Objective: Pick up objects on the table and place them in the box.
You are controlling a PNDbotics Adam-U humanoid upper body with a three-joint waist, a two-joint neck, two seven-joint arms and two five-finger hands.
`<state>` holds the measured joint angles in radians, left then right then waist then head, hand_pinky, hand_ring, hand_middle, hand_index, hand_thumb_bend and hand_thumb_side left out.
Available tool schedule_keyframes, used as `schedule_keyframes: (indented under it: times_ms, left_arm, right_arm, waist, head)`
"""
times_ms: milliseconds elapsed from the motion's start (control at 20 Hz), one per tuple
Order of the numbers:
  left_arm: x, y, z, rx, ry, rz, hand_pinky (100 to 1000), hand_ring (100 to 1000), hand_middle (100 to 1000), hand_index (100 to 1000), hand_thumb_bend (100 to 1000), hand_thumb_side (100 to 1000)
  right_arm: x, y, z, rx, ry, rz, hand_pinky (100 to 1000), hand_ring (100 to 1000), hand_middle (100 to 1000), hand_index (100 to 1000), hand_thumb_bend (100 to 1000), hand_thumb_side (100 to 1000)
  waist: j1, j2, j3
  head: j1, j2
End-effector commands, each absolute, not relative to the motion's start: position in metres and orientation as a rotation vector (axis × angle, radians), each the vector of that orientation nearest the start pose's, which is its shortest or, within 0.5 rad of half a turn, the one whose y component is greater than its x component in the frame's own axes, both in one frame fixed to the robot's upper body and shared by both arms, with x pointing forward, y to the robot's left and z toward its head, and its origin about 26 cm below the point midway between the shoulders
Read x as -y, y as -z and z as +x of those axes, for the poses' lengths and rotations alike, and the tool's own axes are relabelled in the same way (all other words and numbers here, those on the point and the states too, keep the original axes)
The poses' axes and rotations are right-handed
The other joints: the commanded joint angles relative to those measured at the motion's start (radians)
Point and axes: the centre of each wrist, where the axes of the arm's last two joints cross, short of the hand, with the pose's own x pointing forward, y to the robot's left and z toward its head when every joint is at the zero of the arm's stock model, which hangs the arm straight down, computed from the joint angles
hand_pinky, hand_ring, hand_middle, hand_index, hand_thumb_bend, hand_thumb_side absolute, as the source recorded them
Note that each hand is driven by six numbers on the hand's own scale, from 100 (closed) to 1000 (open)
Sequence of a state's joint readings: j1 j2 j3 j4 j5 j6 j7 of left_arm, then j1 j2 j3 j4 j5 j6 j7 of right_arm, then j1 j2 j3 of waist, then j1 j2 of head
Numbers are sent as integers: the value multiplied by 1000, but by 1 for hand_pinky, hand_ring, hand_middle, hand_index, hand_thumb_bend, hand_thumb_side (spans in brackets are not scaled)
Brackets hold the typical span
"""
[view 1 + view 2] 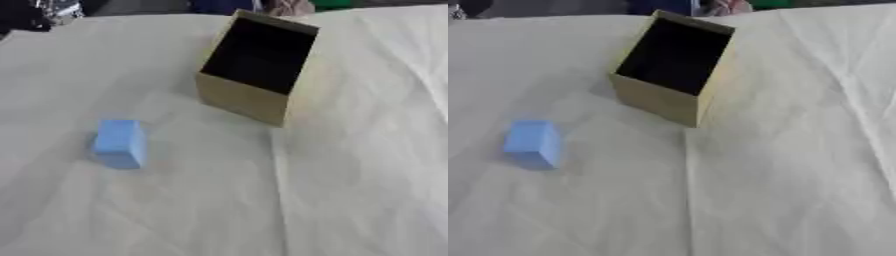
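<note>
A light blue block [119,143] stands on the white cloth at the left of the table. Beyond it, to the right and near the far edge, sits a tan cardboard box [242,98] with its open top facing up; its inside looks dark and nothing shows in it. The block and the box are well apart. Part of my left hand shows at the top left corner.
A creased white cloth [350,175] covers the whole table. Dark and coloured shapes [35,12] lie along the far edge behind the table.
</note>
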<state>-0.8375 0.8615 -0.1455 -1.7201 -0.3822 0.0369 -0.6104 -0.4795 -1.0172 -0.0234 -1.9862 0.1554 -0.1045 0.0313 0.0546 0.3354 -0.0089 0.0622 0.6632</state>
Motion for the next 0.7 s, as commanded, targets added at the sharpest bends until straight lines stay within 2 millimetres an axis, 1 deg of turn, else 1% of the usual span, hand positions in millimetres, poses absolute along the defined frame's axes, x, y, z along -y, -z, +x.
schedule_keyframes:
  times_ms: [50, 200, 300, 400, 450, 600, 700]
  left_arm:
    - [-287, -373, 351, 1625, 1622, 833, 849, 934, 870, 990, 400, 765]
    - [-277, -374, 358, 1549, 1679, 791, 848, 931, 870, 989, 416, 754]
    - [-271, -374, 361, 1509, 1712, 777, 848, 928, 865, 987, 453, 753]
    - [-265, -373, 364, 1469, 1751, 770, 852, 927, 864, 981, 506, 750]
    - [-263, -372, 364, 1452, 1767, 771, 857, 928, 867, 980, 548, 751]
    - [-258, -366, 368, 1396, 1815, 801, 871, 935, 881, 988, 594, 748]
    - [-258, -360, 371, 1370, 1849, 809, 897, 955, 903, 1000, 649, 752]
  right_arm:
    - [324, -351, 278, -2906, 1522, 1226, 821, 862, 859, 932, 187, 1000]
    - [323, -351, 279, -2912, 1526, 1218, 820, 861, 858, 933, 189, 1000]
    - [323, -351, 279, -2915, 1529, 1213, 820, 861, 858, 933, 189, 1000]
    - [322, -351, 279, -2916, 1531, 1207, 820, 861, 858, 933, 190, 1000]
    - [322, -351, 279, -2917, 1531, 1205, 820, 861, 858, 933, 191, 1000]
    - [321, -351, 279, -2917, 1536, 1199, 820, 861, 858, 933, 191, 1000]
    - [321, -351, 279, -2916, 1539, 1198, 819, 861, 858, 933, 193, 1000]
  waist:
    - [0, -27, -1]
    - [3, -30, -2]
    - [5, -32, -2]
    - [7, -34, -3]
    - [8, -34, -3]
    - [10, -36, -5]
    - [12, -37, -4]
  head:
    - [8, 4]
    - [14, 6]
    - [17, 7]
    - [21, 8]
    - [22, 8]
    - [24, 10]
    - [23, 11]
